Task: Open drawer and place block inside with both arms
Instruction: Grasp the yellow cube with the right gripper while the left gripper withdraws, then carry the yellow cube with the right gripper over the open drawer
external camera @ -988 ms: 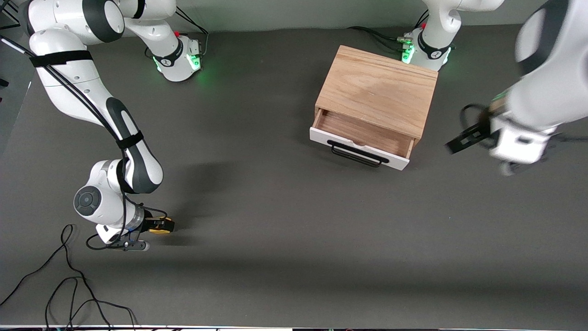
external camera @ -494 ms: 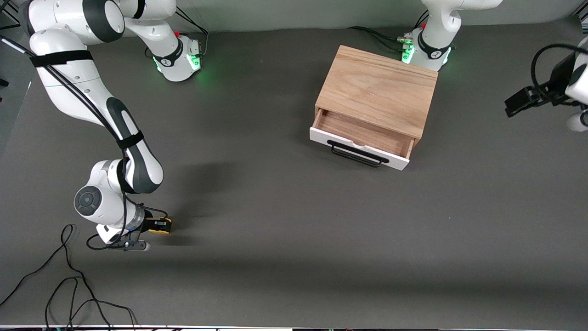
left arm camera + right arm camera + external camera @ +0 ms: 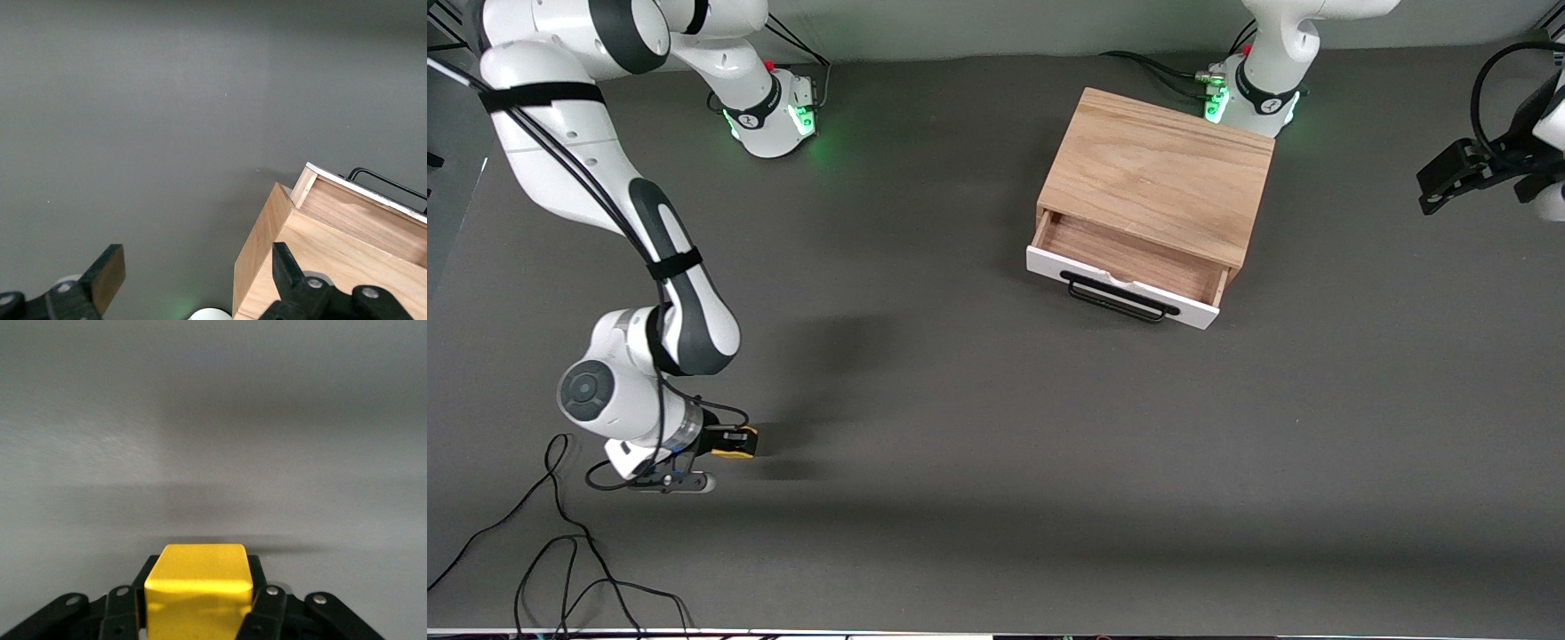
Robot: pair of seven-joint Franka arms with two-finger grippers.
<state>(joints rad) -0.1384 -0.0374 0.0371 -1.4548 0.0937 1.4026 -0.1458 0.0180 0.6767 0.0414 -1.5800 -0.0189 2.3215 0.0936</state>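
The drawer (image 3: 1129, 267) stands pulled out of the light oak box (image 3: 1160, 169), its white front and black bar handle (image 3: 1116, 300) facing the front camera and its brown inside bare. My right gripper (image 3: 729, 442) is low over the table at the right arm's end, shut on the yellow block (image 3: 740, 440). In the right wrist view the block (image 3: 199, 587) fills the space between the black fingers (image 3: 267, 613). My left gripper (image 3: 1449, 176) hangs open and holds nothing, off the box's side at the left arm's end. Its wrist view shows the box's corner (image 3: 267, 267) and the drawer (image 3: 360, 203).
Loose black cables (image 3: 560, 551) lie on the dark mat near the front camera, beside the right arm. The two green-lit bases (image 3: 774, 116) (image 3: 1254, 98) stand along the table's edge farthest from the camera, the left arm's right against the box.
My right gripper has shut on the block and shifted slightly with it. The left arm has swung away from the drawer toward its own end of the table.
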